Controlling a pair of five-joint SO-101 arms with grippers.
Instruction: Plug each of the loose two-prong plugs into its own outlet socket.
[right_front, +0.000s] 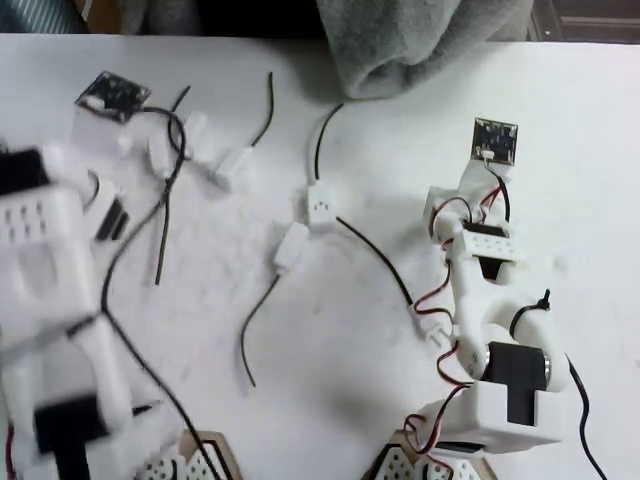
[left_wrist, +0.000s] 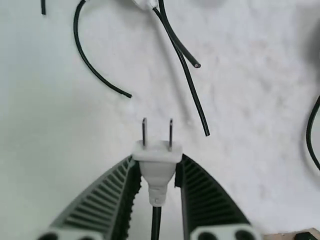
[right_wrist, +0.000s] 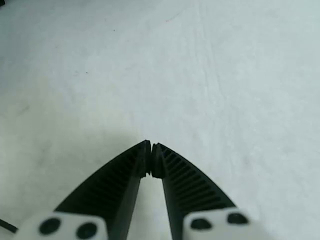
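Clamped in the left gripper (left_wrist: 156, 165), at lower centre, the plug (left_wrist: 156, 151) is held prongs outward. The right gripper (right_wrist: 150, 150) is closed together, empty. The socket (right_front: 320, 203) lies loose at mid-frame; unbraced, it may be shoved aside during insertion.

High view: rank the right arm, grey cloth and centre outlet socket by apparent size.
1. right arm: clearly largest; nearer camera.
2. grey cloth: cropped.
3. outlet socket: clearly smallest.
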